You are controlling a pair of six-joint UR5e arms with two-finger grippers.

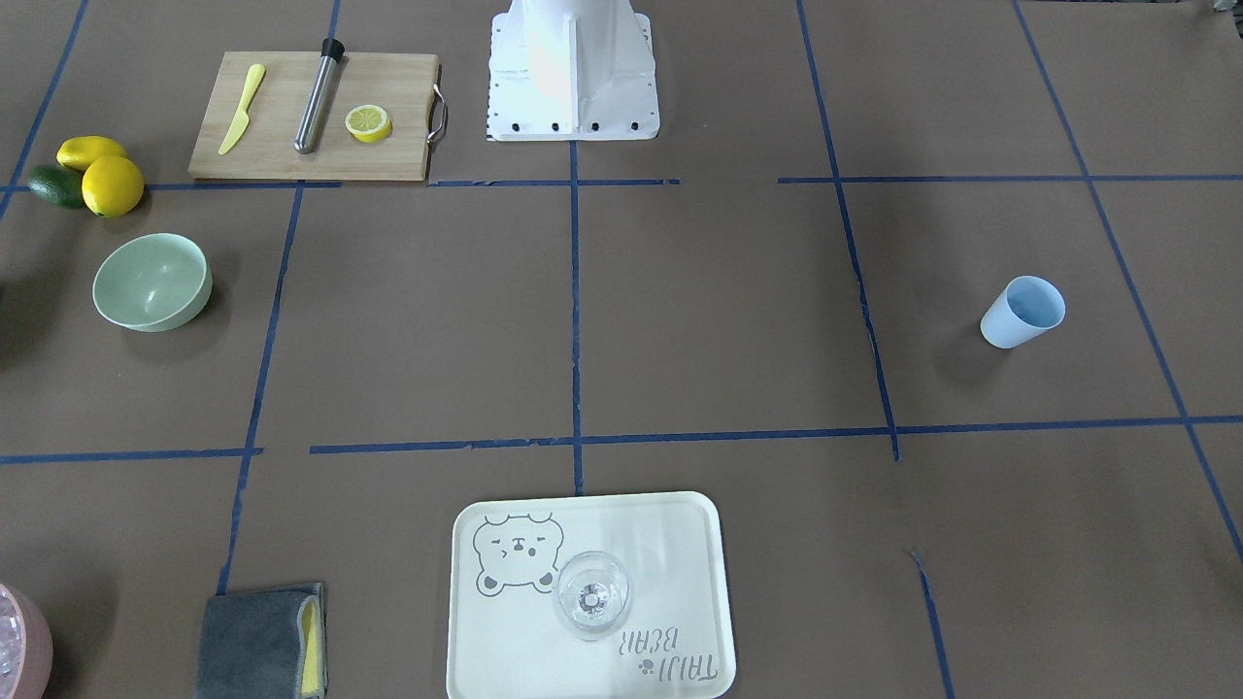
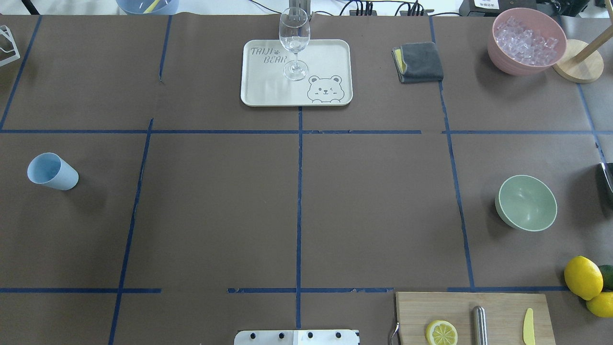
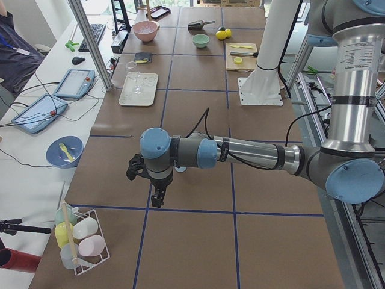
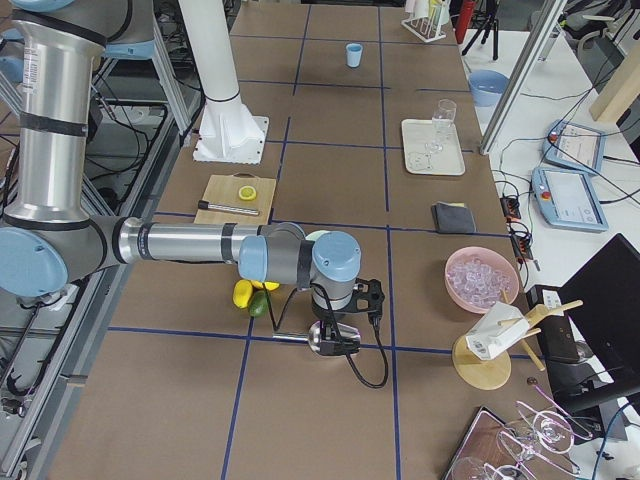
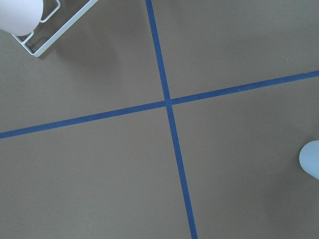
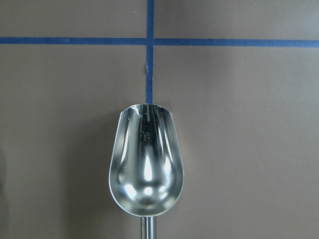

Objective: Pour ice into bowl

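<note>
Hanging low over the brown table (image 2: 215, 215), the right gripper (image 4: 340, 335) has an empty metal scoop (image 6: 146, 162) beneath its wrist camera; how open its jaws are cannot be judged. The left gripper's opening is likewise unclear. The empty bowl (image 2: 527, 202) stands at right. The ice (image 2: 527, 34) fills the pink container (image 2: 500, 60) at far right.

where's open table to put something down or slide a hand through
The wide middle is bare, bordered by the tray, the light blue cup, the green bowl and the cutting board. Crowded spots: the lemons beside the board, and the far corner with the pink bowl of ice and the grey cloth.
</note>
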